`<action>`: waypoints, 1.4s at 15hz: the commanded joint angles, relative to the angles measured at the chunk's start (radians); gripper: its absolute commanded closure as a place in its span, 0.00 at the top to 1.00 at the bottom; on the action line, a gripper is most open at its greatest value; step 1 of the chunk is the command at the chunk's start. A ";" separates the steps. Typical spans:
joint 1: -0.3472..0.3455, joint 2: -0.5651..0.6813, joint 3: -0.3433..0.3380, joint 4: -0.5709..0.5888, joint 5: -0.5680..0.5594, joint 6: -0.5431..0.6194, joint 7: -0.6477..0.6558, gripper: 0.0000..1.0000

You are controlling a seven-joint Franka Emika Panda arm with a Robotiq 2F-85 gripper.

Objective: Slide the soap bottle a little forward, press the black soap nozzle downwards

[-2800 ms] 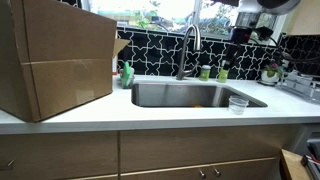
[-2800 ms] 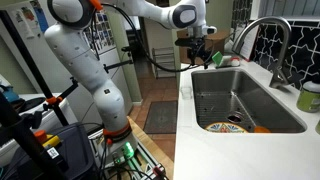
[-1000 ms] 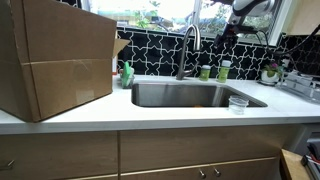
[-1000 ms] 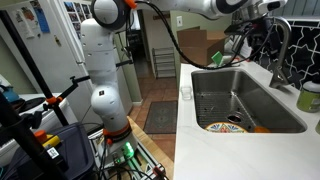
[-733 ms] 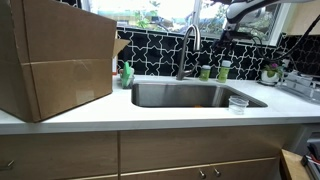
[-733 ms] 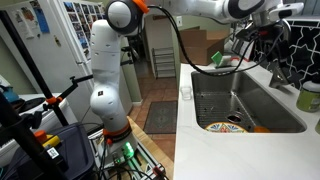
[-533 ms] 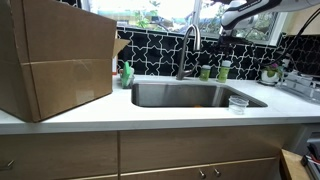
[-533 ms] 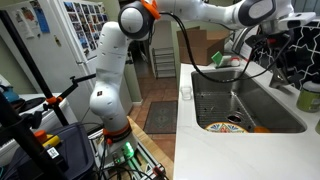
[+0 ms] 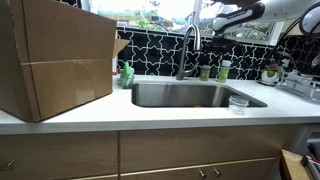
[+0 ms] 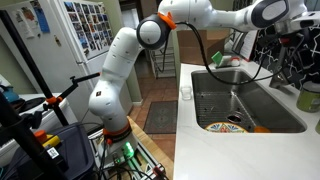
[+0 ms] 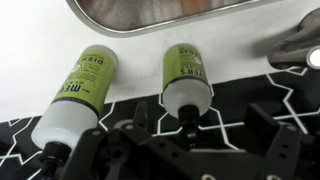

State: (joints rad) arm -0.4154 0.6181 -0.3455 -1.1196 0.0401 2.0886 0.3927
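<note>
Two green soap bottles with black nozzles stand on the counter behind the sink, seen from above in the wrist view. One bottle (image 11: 187, 88) lies in the middle of that view and a second bottle (image 11: 78, 95) lies to its left. Both also show in an exterior view, one (image 9: 205, 72) beside the other (image 9: 223, 70). My gripper (image 11: 200, 118) is open and hangs above the middle bottle, whose black nozzle (image 11: 187, 121) is still below the fingers (image 11: 262, 118). In both exterior views the gripper (image 9: 213, 26) (image 10: 290, 45) is well above the bottles.
The steel sink (image 9: 190, 96) with its faucet (image 9: 188, 45) is in front of the bottles. A big cardboard box (image 9: 55, 55) stands on the counter. A clear plastic cup (image 9: 237, 103) sits by the sink. A small plant pot (image 9: 270, 74) is nearby.
The arm has swung across over the sink to above the two bottles at the back wall. The bottles have not moved.
</note>
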 commanded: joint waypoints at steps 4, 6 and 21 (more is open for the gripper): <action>-0.068 0.142 0.019 0.227 0.007 -0.019 -0.009 1.00; -0.083 0.168 0.028 0.263 0.010 -0.016 -0.017 0.98; -0.104 0.230 0.038 0.351 0.024 -0.049 -0.041 0.04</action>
State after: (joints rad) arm -0.4968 0.8228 -0.3218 -0.8219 0.0468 2.0799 0.3749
